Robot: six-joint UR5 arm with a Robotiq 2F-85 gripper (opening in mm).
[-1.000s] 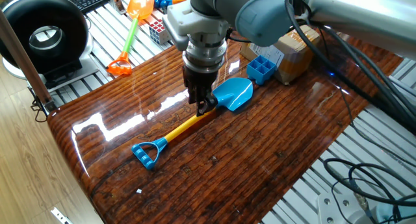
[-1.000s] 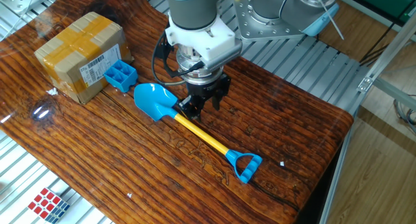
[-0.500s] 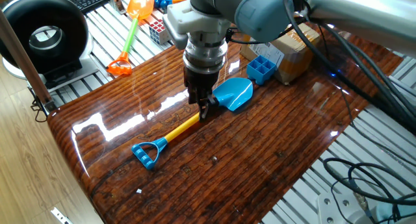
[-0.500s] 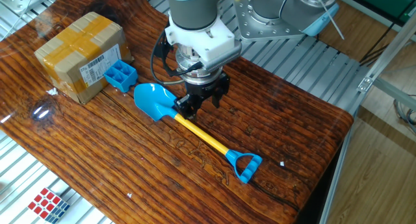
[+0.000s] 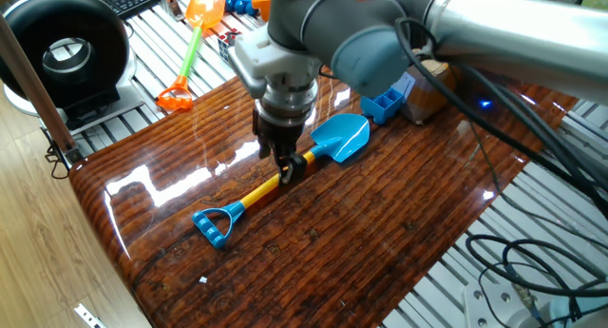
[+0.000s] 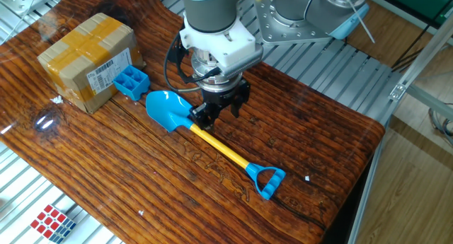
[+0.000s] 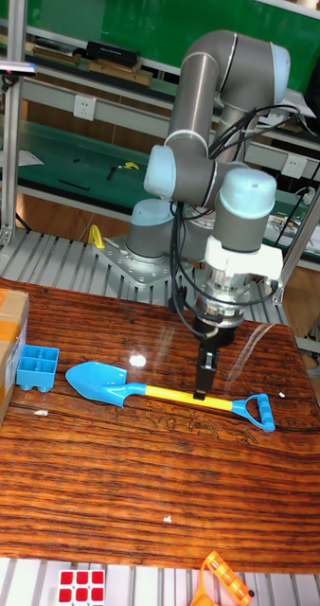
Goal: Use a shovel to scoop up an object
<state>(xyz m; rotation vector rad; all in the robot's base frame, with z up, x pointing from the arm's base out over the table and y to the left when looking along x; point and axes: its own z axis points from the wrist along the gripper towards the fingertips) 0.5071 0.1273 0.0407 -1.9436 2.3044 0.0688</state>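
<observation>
You will find almost nothing legible here. The cardboard box [image 6: 88, 60] on the desk [image 6: 297, 131] carries a white sticker label [image 6: 107, 71] with a barcode and some fine print, but the characters are too small for you to read. The robot arm, the shovel and the blue block show you no brand, number or lettering in any view.

bare table [image 7: 132, 473] lies open near the shovel [image 7: 160, 389]; at its blade's left, the blue block [image 7: 37, 366] and cardboard box [image 7: 4, 350] stand.
</observation>
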